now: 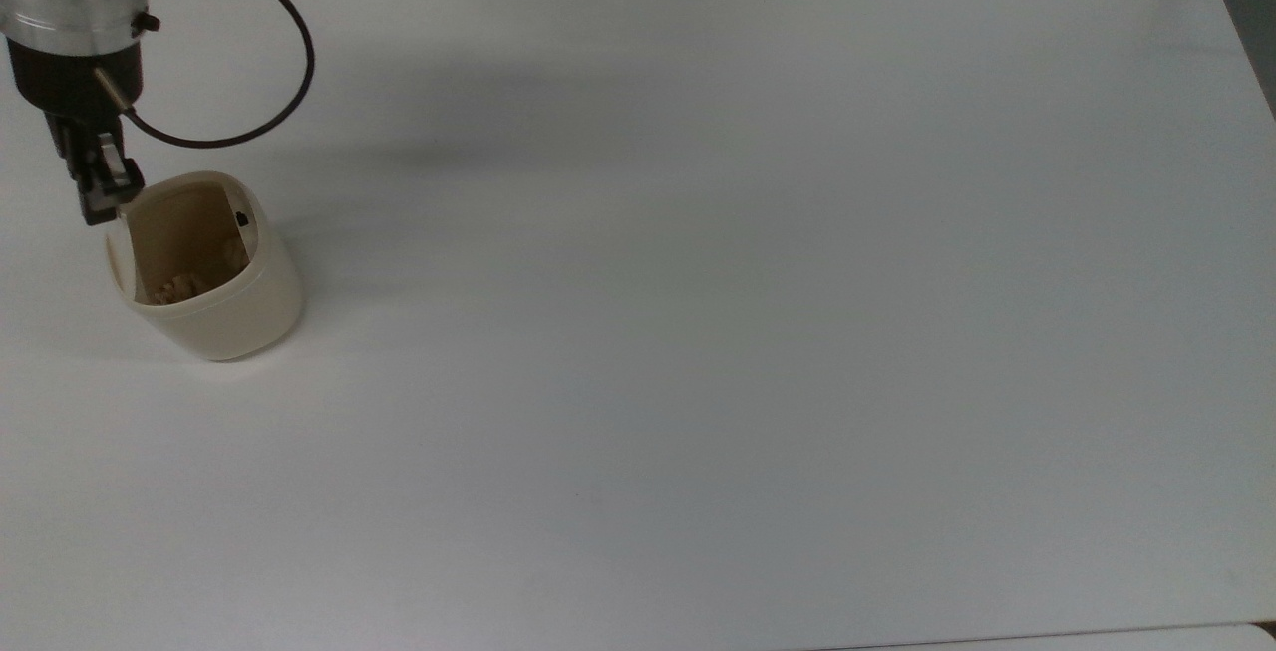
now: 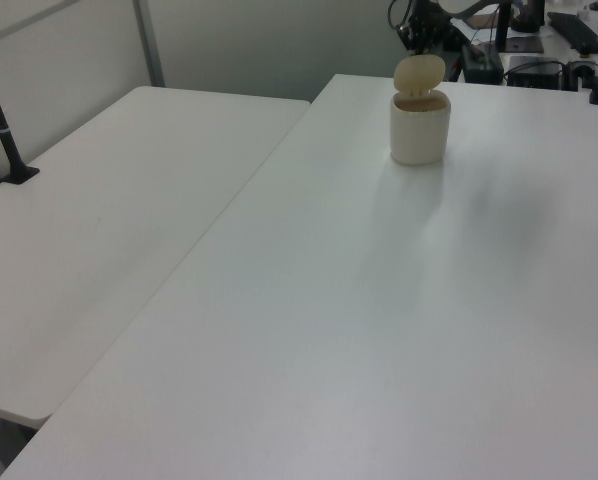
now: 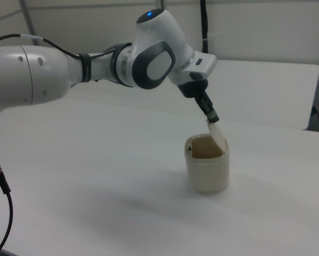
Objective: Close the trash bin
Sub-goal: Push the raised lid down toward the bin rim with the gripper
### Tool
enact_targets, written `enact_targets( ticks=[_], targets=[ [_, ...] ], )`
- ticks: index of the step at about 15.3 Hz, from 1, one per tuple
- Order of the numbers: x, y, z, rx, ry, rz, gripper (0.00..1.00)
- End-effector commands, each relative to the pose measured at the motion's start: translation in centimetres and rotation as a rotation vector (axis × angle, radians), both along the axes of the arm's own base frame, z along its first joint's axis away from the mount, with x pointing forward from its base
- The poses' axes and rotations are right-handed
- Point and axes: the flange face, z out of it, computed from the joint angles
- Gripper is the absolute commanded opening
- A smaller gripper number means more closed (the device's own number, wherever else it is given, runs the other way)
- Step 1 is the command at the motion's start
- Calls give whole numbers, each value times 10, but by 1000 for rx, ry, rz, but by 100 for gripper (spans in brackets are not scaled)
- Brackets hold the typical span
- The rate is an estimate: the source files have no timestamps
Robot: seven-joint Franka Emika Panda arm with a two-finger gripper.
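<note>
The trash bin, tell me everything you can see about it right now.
The trash bin is small, cream, plastic-looking and rounded-square, upright near the top view's left table edge. Its hinged lid stands raised, so it is open. Crumpled scraps lie inside, with a small black latch on the inner wall. The claw touches the lid's top edge.

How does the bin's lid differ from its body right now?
The lid is a thin flat flap raised above the rim; the body is a deep tub upright on the table. The gripper is at the lid's top edge; the body is untouched. Both are cream.
</note>
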Motion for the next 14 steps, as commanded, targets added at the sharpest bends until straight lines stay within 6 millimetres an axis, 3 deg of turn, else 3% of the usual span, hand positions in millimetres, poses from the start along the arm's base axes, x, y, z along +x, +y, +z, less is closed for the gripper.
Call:
enact_targets(
  ticks=[1,2,8,14],
  targets=[
    [3,28,-33,13,99,101,4],
    [5,39,-43,18,120,127,4],
    [2,45,-84,33,191,142,4],
    [-1,43,-94,36,202,142,4]
  ],
)
